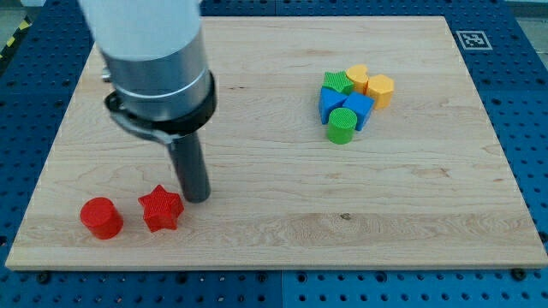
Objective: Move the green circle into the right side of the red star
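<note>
My tip, the rod end that serves in place of a claw and so has nothing to open and holds nothing, rests on the bench just beside the upper right of the red star, with the red cylinder to the star's left. The green circle lies well apart toward the view's upper right, at the lower edge of a tight cluster with two blue blocks, a green block and two yellow blocks.

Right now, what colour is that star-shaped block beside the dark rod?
Red: the red star shows plainly in the camera view, just left of my tip.
</note>
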